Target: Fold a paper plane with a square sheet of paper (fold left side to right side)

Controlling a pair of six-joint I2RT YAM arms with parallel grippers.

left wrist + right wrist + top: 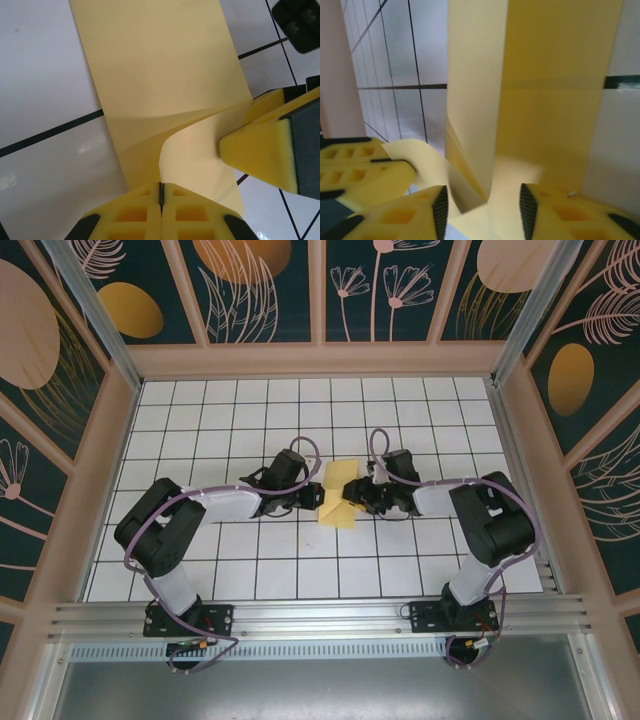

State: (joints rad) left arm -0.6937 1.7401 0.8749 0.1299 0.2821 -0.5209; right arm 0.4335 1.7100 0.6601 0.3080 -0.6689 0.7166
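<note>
Lying at the middle of the bench, the square sheet of paper is folded into a narrow strip between the two arms. In the top view its long axis runs roughly from near to far. The left claw is clenched on an edge of the sheet, where a flap curls up off the bench. The right claw is released, its fingers apart with lifted paper between them.
</note>
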